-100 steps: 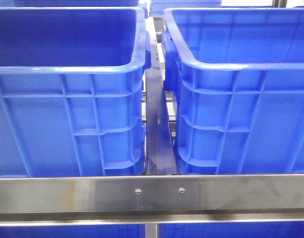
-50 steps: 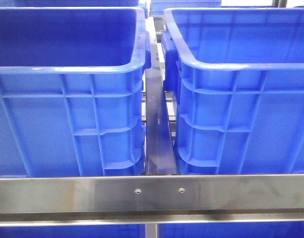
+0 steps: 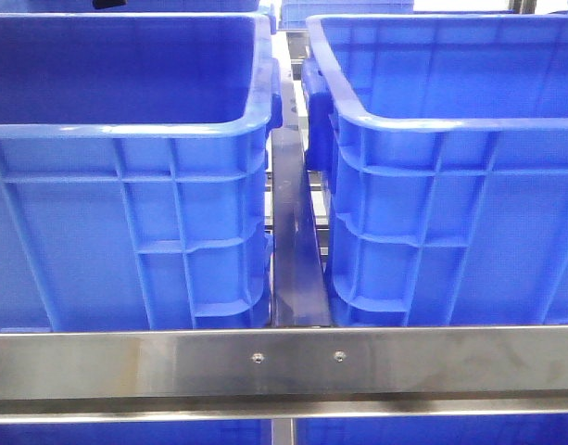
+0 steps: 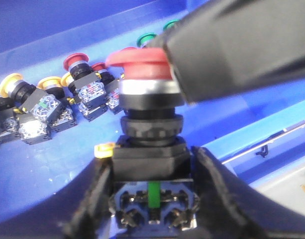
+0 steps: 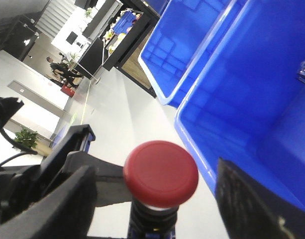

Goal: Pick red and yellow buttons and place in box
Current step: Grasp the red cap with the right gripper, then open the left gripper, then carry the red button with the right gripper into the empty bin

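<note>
red button [image 4: 140, 62], blue bin [image 3: 126, 185], black claw [image 4: 151, 199]

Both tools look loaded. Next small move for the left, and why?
Probably lift the left tool straight up. It is shut on a red button, gripped by its black body, well above the floor of a blue bin where other buttons lie. Rising first should clear the bin wall. The right tool also holds a red-capped button.

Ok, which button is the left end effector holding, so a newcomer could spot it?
In the left wrist view, start at the blue bin floor with its row of loose buttons. Nearer the camera, the left end effector clamps one red mushroom-head button, the only one gripped.
</note>
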Action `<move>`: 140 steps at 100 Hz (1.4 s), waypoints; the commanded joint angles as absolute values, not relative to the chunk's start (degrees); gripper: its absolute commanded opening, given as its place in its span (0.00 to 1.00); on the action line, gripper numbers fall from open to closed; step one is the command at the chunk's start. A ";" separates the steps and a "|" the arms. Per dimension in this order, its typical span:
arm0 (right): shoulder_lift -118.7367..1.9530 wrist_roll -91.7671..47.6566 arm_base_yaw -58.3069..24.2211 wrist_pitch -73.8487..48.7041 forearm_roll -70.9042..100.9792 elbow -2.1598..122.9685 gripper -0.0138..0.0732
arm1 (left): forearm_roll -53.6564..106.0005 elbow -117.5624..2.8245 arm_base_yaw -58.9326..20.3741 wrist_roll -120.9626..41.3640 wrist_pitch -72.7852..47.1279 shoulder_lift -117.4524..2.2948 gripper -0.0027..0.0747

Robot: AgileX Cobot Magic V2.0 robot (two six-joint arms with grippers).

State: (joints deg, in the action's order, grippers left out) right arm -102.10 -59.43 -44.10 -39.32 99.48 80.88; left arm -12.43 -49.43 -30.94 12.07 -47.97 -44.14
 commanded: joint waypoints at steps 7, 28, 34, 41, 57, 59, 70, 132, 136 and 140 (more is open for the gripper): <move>-99.55 -60.24 -44.27 -40.74 103.41 82.98 0.77 | -12.56 -51.02 -31.36 12.08 -43.79 -43.87 0.01; -101.49 -60.28 -44.27 -42.29 104.01 85.15 0.77 | -12.41 -51.02 -31.36 12.08 -43.79 -43.87 0.01; -102.28 -60.22 -44.34 -43.75 104.07 86.24 0.77 | -12.41 -51.02 -31.36 12.08 -43.79 -43.87 0.01; -102.83 -60.22 -44.57 -44.70 104.19 86.82 0.76 | -12.41 -51.02 -31.36 12.08 -43.79 -43.87 0.01; -103.54 -59.22 -45.40 -44.70 104.19 86.87 0.61 | -12.41 -51.02 -31.36 12.08 -43.79 -43.87 0.01; -103.54 -59.22 -45.49 -44.70 104.19 86.87 0.58 | -12.41 -51.02 -31.36 12.08 -43.79 -43.87 0.01; -103.54 -59.22 -45.72 -44.84 104.33 86.87 0.42 | -12.41 -51.02 -31.36 12.08 -43.79 -43.87 0.01; -103.54 -59.22 -45.13 -44.21 104.97 86.87 0.24 | -12.34 -51.02 -31.36 12.08 -43.90 -43.87 0.71; -103.54 -59.22 -44.68 -43.96 104.97 86.87 0.24 | -12.47 -51.02 -31.36 12.08 -43.90 -43.87 0.70; -103.54 -59.22 -44.03 -43.92 104.97 86.87 0.24 | -12.59 -51.02 -31.36 12.08 -43.90 -43.87 0.70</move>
State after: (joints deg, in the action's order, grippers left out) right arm -106.65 -58.98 -45.30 -42.15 101.29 84.83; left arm -12.05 -49.43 -30.94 12.07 -47.65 -44.11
